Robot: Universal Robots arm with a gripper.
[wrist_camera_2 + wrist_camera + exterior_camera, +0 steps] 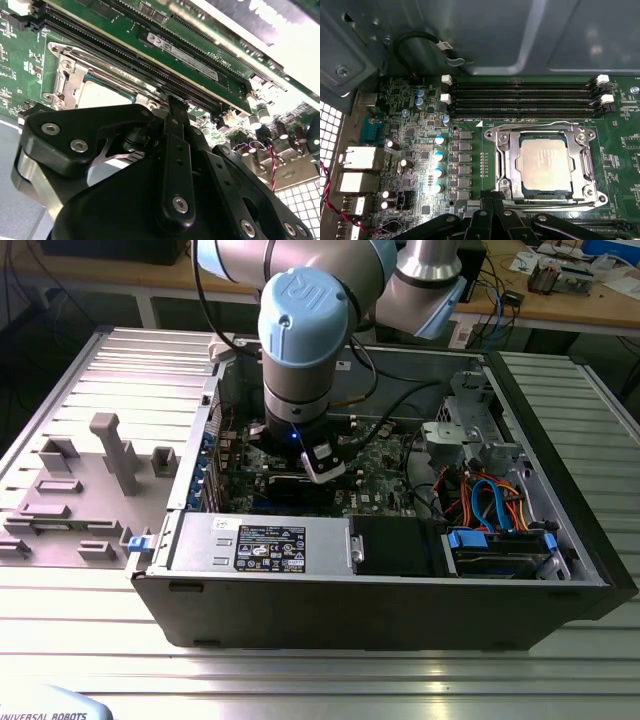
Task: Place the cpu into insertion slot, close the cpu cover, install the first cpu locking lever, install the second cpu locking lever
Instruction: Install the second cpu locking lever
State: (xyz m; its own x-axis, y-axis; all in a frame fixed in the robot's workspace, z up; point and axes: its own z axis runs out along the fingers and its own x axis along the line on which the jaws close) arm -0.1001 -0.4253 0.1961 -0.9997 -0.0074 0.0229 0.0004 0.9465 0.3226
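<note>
The cpu (544,165) lies flat in its socket on the green motherboard, its silvery top showing through the window of the cpu cover (507,160). The cover lies down around it. One thin wire lever (535,123) runs along the socket's edge by the memory slots, and another (555,203) runs along the opposite edge. My gripper (489,201) hovers just off that second edge, black fingers together with no gap and nothing seen between them. In the second wrist view the gripper (172,102) is beside the cpu (102,97) and the cover (67,75). In the exterior view the gripper (322,468) reaches into the open case.
Several black memory slots (520,97) lie beyond the socket, with the grey case wall (495,35) behind them. Capacitors (439,157) and rear ports (357,160) stand to one side. The power supply (260,540) and drive cables (490,505) line the case; grey fixtures (115,450) stand outside.
</note>
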